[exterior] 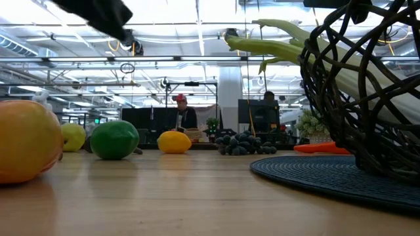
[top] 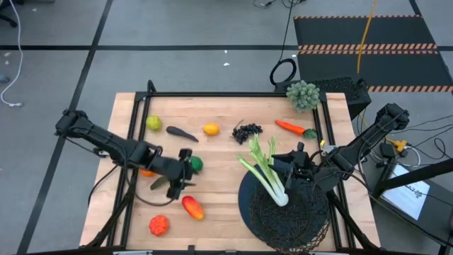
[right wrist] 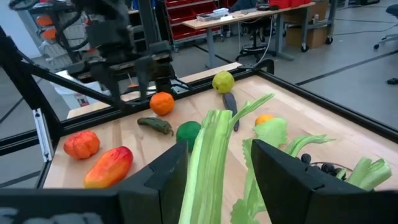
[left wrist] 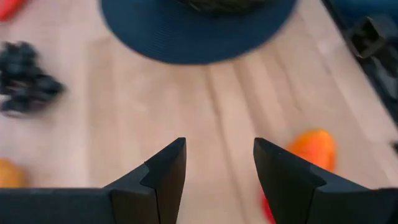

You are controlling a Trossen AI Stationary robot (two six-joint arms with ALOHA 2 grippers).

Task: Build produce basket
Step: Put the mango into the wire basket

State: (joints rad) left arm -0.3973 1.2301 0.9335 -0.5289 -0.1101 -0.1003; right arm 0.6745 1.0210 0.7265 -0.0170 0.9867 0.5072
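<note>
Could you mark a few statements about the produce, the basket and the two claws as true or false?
1. The celery stalk lies partly in the basket. True.
2. The grapes are inside the basket. False: they sit on the table, outside it.
3. The right claw holds the celery stalk. True.
4. The left claw grips the lime. False: it is open and empty.
5. The carrot lies near the table's right edge. True.

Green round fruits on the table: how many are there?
2. The yellow-green lemon lies near the far left corner; the darker lime lies beside the left gripper. Others may be hidden.
</note>
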